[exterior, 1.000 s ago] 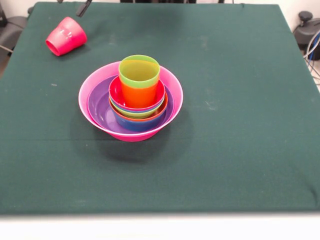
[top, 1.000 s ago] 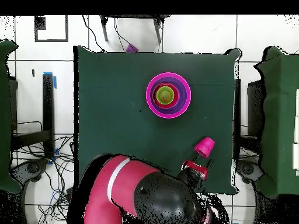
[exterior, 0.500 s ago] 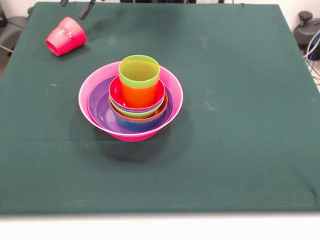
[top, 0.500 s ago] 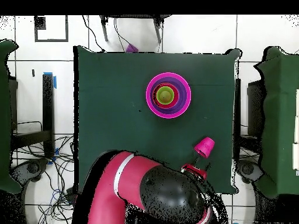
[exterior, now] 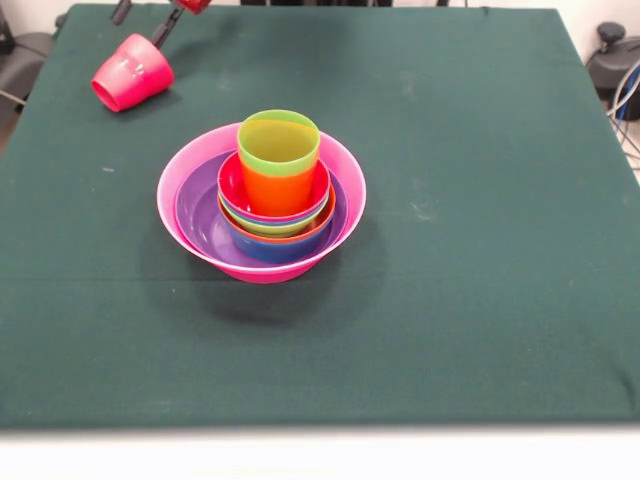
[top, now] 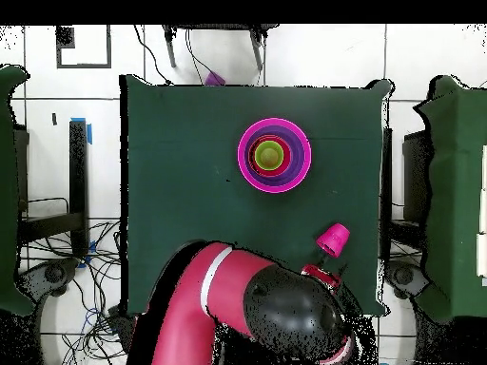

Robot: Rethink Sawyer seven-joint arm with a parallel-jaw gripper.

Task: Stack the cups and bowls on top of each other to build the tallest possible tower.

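Observation:
The tower stands mid-table: a huge pink bowl (exterior: pixel 172 178) holds a purple bowl (exterior: pixel 200 225) and several smaller nested bowls, with an orange cup (exterior: pixel 275 190) and a lime green cup (exterior: pixel 278 143) nested on top. From overhead the tower (top: pixel 274 155) shows as coloured rings. A red-pink cup (exterior: pixel 132 72) lies on its side near the far left corner, also seen as the red-pink cup (top: pixel 333 240) from above. My gripper (exterior: pixel 143 18) hangs open just behind and above that cup, its two dark fingers apart with nothing between them. In the overhead view the gripper (top: pixel 323 276) sits just below the cup.
The green cloth table (exterior: pixel 480 250) ends close to the fallen cup on its left and far sides. My red arm (top: pixel 219 304) covers the table's lower edge in the overhead view. Cables and furniture lie around the table.
The gripper has come further into the front view, toward the fallen red-pink cup, and both fingers now show. In the overhead view the arm has swung right. Cup and tower have not moved.

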